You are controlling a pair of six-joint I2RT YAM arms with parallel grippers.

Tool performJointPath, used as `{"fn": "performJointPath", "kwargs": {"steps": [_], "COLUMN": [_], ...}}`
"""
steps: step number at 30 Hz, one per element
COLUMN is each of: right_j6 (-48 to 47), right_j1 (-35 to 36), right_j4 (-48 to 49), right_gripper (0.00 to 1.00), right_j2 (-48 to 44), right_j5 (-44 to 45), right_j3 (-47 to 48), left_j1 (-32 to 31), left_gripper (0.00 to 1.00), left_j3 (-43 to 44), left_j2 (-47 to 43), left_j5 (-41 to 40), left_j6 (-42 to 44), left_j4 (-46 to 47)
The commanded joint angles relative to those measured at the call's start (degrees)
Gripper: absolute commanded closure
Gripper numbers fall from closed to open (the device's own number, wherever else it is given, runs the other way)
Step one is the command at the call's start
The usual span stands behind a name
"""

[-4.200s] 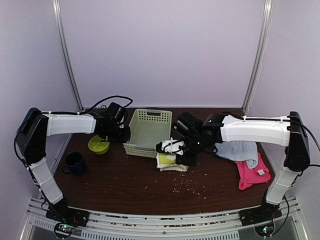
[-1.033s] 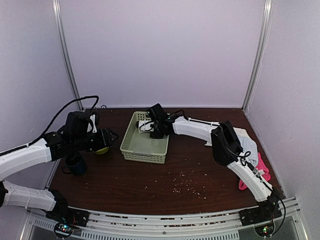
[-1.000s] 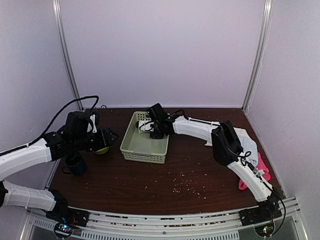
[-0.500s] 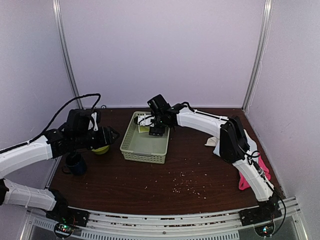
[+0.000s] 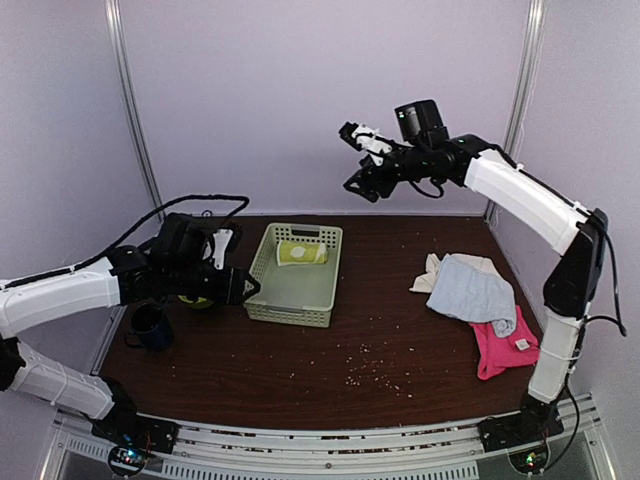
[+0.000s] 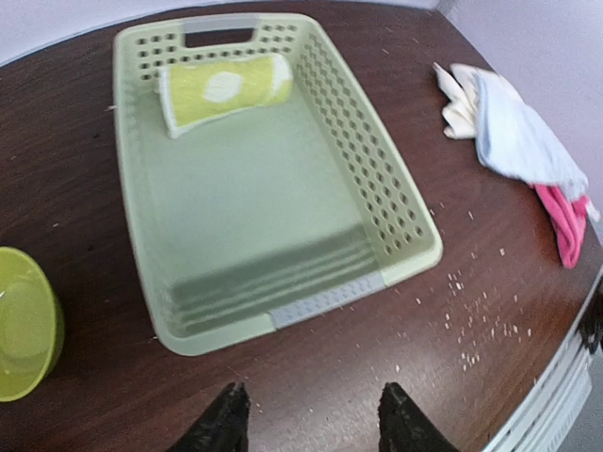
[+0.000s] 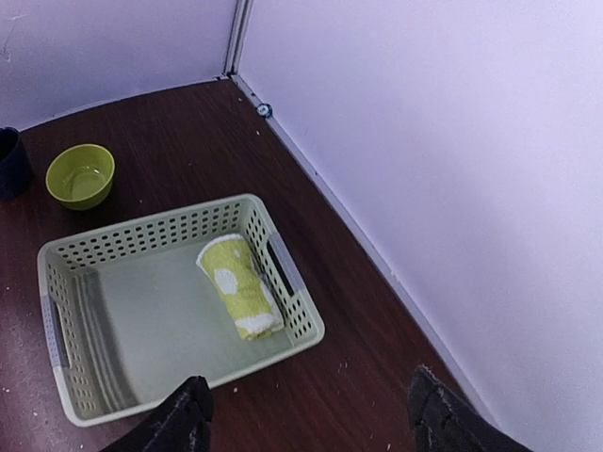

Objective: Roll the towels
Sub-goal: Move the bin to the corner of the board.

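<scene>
The rolled lime-green towel (image 5: 302,252) (image 6: 224,87) (image 7: 239,287) lies at the far end of the green basket (image 5: 262,290). At the right of the table are the light blue towel (image 5: 472,290) (image 6: 523,141), the cream-white towel (image 5: 428,272) under its far edge, and the hot pink towel (image 5: 502,345) at the near side. My right gripper (image 5: 352,158) (image 7: 309,400) hangs high above the table, open and empty. Well above the table by the basket's near left corner, my left gripper (image 5: 245,290) (image 6: 316,414) is open with nothing in it.
A lime bowl (image 7: 81,175) (image 6: 24,325) and a dark blue mug (image 5: 150,325) stand left of the basket, the bowl partly behind my left arm. Pale crumbs (image 5: 370,370) are scattered over the near middle of the table. Walls close the back and sides.
My right gripper has risen out of the basket and swung high to the right, leaving the rolled green towel inside. My left gripper has moved slightly towards the basket and its jaws have narrowed.
</scene>
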Motion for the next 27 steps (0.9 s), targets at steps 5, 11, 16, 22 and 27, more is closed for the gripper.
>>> {"fn": "performJointPath", "kwargs": {"steps": [5,11,16,22,27], "right_j6": [6.36,7.77,7.63,7.26,6.63], "right_j1": [-7.95,-12.48,-15.24,-16.00,-16.12], "right_j4": [3.40,13.67,22.55,23.24,23.92], "right_gripper": [0.31,0.32,0.34,0.34,0.34], "right_j2": [-21.87,-33.41,-37.03,-38.85,-40.30], "right_j5": [-5.24,-9.38,-9.12,-9.83,-8.57], "right_j3": [-35.31,-55.31,-65.75,-66.73,-67.97], "left_j1": [-11.37,-17.42,-18.20,-18.18,-17.86], "left_gripper": [0.77,0.95,1.00,1.00,1.00], "left_j3": [-0.89,8.24,21.97,35.93,42.70], "left_j2": [4.33,18.64,32.99,45.03,50.83], "left_j5": [14.60,10.09,1.67,-7.01,-10.45], "left_j6": [11.89,11.63,10.81,12.72,13.98], "left_j4": [2.22,3.77,-2.56,-11.11,-13.62]}}
